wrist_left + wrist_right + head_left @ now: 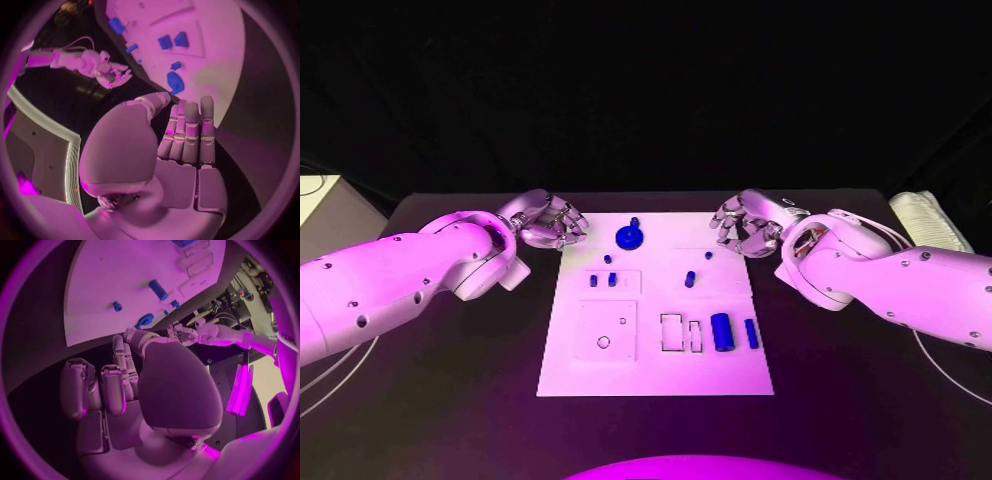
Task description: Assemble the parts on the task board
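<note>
Both hands are hovering off the far corners of the task board, and we are finding neither one holding anything: the left hand is sitting just beside the board's far left corner with its fingers curled loosely, and the right hand is sitting just beside the far right corner in much the same posture, fingers apart and empty. We are noting the parts resting on the board: a round blue knob near the far edge between the two hands, two small blue pegs left of centre, another blue peg near the middle, a tiny blue stud beyond it, and a thick blue cylinder with a slimmer blue bar lying side by side toward the near right. We are judging the work as not yet begun. The hazards we are flagging are these: the pieces are small against broad fingers, so a pinch is likely to nudge a peg over or roll the cylinder out of reach; the two small pegs are standing close together, so reaching for one is risking the other; and with both hands flanking the knob, a simultaneous reach is inviting a collision.
</note>
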You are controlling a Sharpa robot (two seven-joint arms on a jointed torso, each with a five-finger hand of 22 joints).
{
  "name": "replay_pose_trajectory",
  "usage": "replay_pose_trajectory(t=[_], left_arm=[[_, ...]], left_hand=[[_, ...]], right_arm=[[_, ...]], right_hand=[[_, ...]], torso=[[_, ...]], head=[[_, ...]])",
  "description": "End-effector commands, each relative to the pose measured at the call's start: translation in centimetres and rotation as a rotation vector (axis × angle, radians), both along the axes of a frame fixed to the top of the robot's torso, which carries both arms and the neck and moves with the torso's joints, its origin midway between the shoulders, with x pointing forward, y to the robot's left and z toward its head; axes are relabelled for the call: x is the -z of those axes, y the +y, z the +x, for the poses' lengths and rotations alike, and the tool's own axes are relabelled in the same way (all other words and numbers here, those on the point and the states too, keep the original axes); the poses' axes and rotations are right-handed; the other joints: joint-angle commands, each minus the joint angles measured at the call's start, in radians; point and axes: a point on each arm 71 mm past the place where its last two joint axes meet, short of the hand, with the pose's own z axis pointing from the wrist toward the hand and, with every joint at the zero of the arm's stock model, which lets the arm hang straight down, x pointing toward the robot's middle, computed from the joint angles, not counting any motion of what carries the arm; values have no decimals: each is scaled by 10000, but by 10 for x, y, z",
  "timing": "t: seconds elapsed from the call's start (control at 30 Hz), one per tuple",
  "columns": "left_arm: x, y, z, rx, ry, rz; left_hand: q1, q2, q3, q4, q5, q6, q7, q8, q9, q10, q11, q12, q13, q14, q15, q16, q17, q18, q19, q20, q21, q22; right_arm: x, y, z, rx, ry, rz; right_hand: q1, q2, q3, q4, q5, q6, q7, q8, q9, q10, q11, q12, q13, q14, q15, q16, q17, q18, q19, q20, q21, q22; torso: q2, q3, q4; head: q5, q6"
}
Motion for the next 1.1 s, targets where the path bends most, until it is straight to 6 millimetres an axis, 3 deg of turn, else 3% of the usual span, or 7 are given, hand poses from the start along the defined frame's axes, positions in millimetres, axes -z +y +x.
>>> replay_pose_trajectory(t=[0.03, 0.2, 0.57, 1.1], left_arm=[[-10, 2, -3, -334, 637, -4580], [-15, 8, -10, -289, 890, -6050], [-20, 13, -17, -270, 907, -6705], [-20, 17, -19, -392, 922, -6760]], left_hand=[[-7, 69, -83, 26, 44, -82, 22, 12, -12, -51, 32, -34, -52, -120, 30, -198, -155, 109, -40, 17, -174, -120], [33, 99, -177, 8, 45, -89, 14, 67, -12, -37, 28, -42, -108, -196, 31, -394, -255, 114, -25, 28, -352, -243], [118, 124, -205, -52, 45, -92, 31, 96, -16, -24, 36, -45, -140, -218, 33, -496, -309, 116, -1, 25, -432, -301], [133, 131, -231, -66, 37, -112, 58, 98, -23, -17, 50, -46, -156, -223, 39, -546, -335, 114, 13, 26, -469, -328]], right_arm=[[7, 8, -1, -878, -572, -2060], [17, 17, -3, -1132, -658, -2761], [27, 28, -1, -1186, -658, -3359], [32, 29, 2, -875, -983, -3840]], right_hand=[[-190, -30, 70, -71, -76, 93, 1, -52, 17, -61, 19, -194, -185, 505, 43, -45, 548, 130, 171, -5, -99, 1260], [-341, -39, 107, -193, -107, 153, 0, -71, 35, -101, 45, -435, -444, 492, 56, -78, 493, 151, 139, 0, -206, 1203], [-502, 20, 189, -286, -78, 264, -18, -74, 63, -59, 42, -648, -710, 489, 58, -103, 453, 166, 126, -14, -284, 1165], [-612, 28, 287, -350, 29, 309, -20, -100, 78, 16, 40, -781, -893, 494, 76, -121, 421, 173, 127, -34, -326, 1145]], torso=[[1, -21, 20], [-8, -31, 13], [-28, -40, 27], [-9, -6, 10]], head=[[-67, -8], [-107, -27], [-152, -47], [-146, -41]])
